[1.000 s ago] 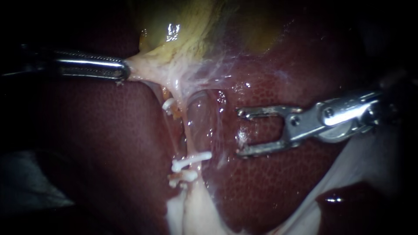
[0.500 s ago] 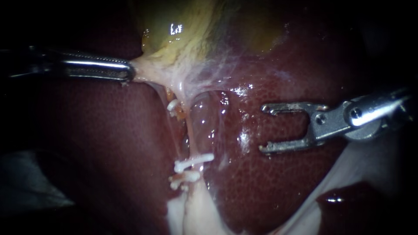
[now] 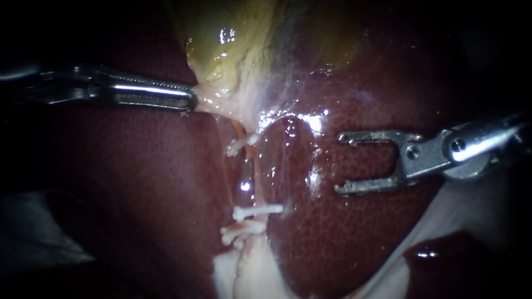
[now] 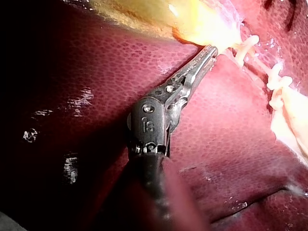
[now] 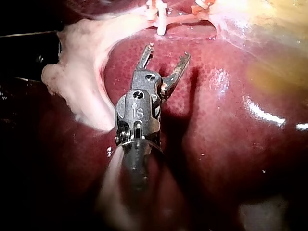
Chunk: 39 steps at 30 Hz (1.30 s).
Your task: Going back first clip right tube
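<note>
Backing away rightward, right instrument (image 3: 339, 163) now hangs over the liver (image 3: 360, 232), claw open and empty, well apart from the clip (image 3: 257, 211) sitting across the tube (image 3: 247, 166); left instrument (image 3: 191, 102), claw gripping the gallbladder (image 3: 221, 83), has shifted inward; withdrawal looks nearly complete.

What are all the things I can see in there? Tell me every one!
liver: one, dark red, underneath everything.
gallbladder: one, yellow-green, at the top of the endoscope view.
tube: one clearly seen, pale pink, running down from the gallbladder.
clips: at least three, white, along the tube; one high, the others low together.
pale tissue: one patch, whitish, below the lower clips.
left instrument: one, silver, gripping the gallbladder's lower end.
right instrument: one, silver, open over the liver, holding nothing.
</note>
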Each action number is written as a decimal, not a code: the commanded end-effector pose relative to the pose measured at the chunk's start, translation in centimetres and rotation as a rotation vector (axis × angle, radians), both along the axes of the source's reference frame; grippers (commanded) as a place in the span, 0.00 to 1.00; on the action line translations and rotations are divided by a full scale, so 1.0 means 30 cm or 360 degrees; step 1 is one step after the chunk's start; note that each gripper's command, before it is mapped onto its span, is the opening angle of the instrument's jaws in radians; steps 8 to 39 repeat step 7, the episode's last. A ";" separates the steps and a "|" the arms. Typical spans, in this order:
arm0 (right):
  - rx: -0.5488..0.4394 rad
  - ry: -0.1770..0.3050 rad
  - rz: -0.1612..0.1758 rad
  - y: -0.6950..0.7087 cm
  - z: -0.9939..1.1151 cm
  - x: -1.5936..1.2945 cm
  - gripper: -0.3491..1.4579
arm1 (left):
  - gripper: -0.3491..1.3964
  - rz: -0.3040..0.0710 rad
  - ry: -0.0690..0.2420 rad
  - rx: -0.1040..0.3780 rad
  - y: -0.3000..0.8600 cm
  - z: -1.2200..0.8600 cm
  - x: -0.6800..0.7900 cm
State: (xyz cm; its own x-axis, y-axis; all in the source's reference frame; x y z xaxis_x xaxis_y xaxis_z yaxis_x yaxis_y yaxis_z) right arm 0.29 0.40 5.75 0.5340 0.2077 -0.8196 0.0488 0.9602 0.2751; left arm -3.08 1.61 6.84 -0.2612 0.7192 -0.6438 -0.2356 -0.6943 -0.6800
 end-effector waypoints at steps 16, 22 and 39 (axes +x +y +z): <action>0.0009 0.0008 -0.0013 -0.0001 -0.0001 0.0000 0.47 | 0.00 0.0000 0.0003 0.0001 -0.0001 -0.0003 0.0003; 0.0009 0.0008 -0.0013 -0.0001 -0.0001 0.0000 0.47 | 0.00 0.0000 0.0003 0.0001 -0.0001 -0.0003 0.0003; 0.0009 0.0008 -0.0013 -0.0001 -0.0001 0.0000 0.47 | 0.00 0.0000 0.0003 0.0001 -0.0001 -0.0003 0.0003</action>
